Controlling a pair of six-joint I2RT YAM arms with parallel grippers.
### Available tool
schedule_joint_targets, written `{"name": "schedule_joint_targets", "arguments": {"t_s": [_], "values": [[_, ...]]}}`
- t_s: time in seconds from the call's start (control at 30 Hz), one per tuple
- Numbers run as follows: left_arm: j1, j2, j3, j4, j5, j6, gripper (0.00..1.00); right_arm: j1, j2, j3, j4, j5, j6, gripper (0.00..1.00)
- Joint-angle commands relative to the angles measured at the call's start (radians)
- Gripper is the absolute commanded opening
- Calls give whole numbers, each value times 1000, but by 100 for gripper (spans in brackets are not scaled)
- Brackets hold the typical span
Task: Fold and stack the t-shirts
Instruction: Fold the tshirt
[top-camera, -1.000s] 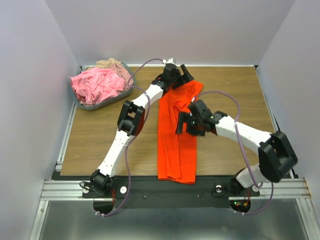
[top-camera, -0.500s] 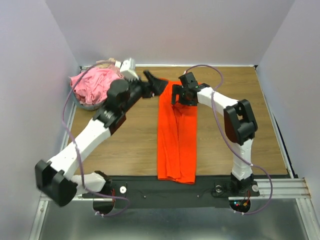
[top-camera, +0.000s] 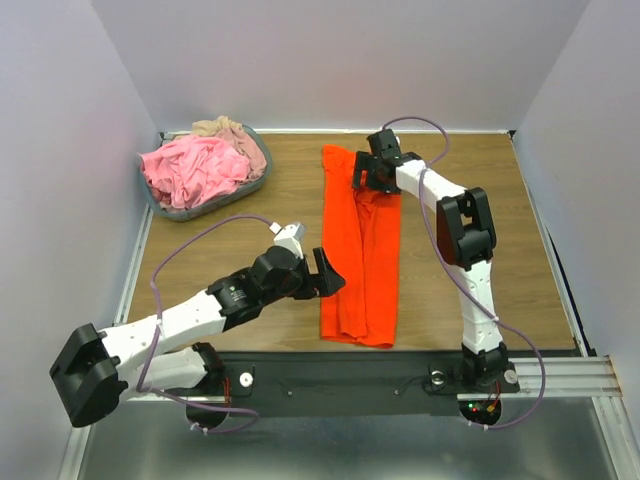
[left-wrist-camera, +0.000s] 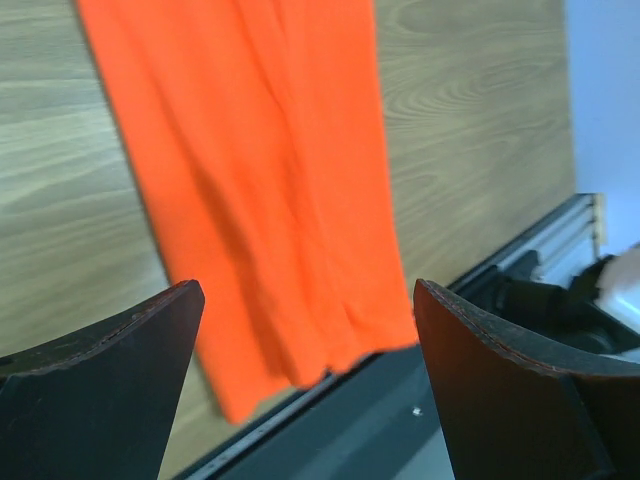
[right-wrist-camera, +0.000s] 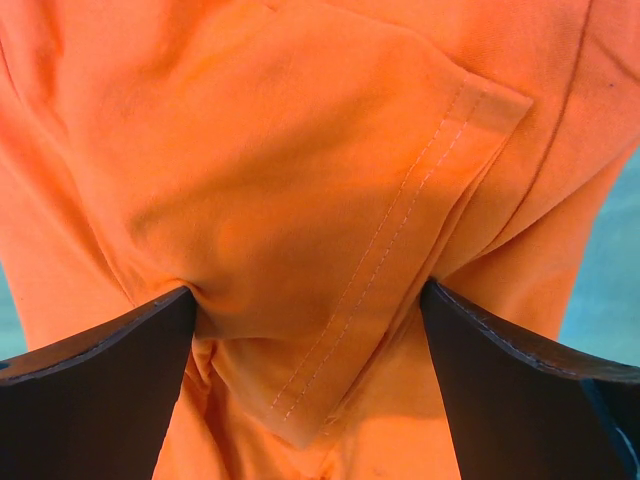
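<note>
Wooden desk (top-camera: 220, 240), 1 orange-red t-shirt (top-camera: 360, 270) lying as a long strip. Left claw (top-camera: 333, 274) gapes wide beside it; right claw (top-camera: 363, 172) gapes wide over its far end.

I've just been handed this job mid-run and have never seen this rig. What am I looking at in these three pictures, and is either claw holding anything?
Two white robot arms are bolted at the near edge of a wooden table, each ending in a two-finger gripper. The wide picture looks down from above and behind them. The other two come from a camera on each wrist, with its dark fingers at the bottom corners. An orange t-shirt lies folded into a long strip. A grey basket at far left holds a pink t-shirt and a beige t-shirt. The left gripper is open beside the strip's near end, holding nothing. The right gripper is open on its far end, with fabric between its fingers.
</note>
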Motion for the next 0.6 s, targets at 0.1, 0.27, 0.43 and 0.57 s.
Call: {"name": "schedule_joint_targets", "arguments": {"t_s": [0.1, 0.27, 0.43, 0.57], "values": [[-106, 24, -3, -20, -89, -92, 91, -35, 106, 122, -44, 1, 9, 100], [-149, 157, 50, -78, -104, -120, 74, -35, 80, 93, -50, -16, -8, 100], [-187, 249, 90, -86, -114, -152, 59, -35, 66, 44, -52, 6, -14, 100], [-219, 307, 136, -91, -118, -165, 58, -35, 71, 25, -52, 3, -13, 100]]}}
